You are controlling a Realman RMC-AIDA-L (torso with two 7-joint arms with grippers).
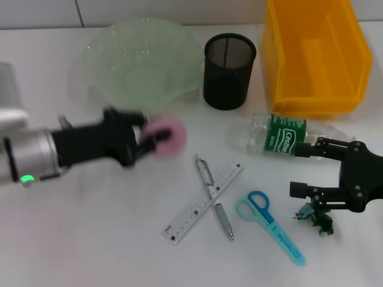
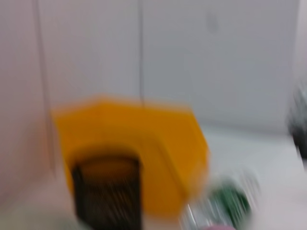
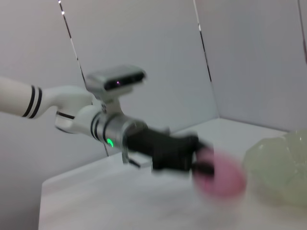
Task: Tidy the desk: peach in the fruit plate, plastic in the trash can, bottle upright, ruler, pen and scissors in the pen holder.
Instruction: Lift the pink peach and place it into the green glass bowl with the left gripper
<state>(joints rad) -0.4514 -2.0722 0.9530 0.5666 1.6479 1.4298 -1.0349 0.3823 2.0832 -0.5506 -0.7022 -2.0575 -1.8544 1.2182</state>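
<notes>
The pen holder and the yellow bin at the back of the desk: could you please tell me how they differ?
The pen holder is a round, black mesh cup, while the yellow bin is a solid, boxy plastic container. The holder is clearly the smaller; the bin is wider and deeper. The holder stands between the fruit plate and the bin. Both stand upright, open-topped and look empty.

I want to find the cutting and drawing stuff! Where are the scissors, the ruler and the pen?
scissors (image 1: 272,228): head view, on the light blue middle.
ruler (image 1: 192,212): head view, on its lower half.
pen (image 1: 223,222): head view, on the lower barrel.
</notes>
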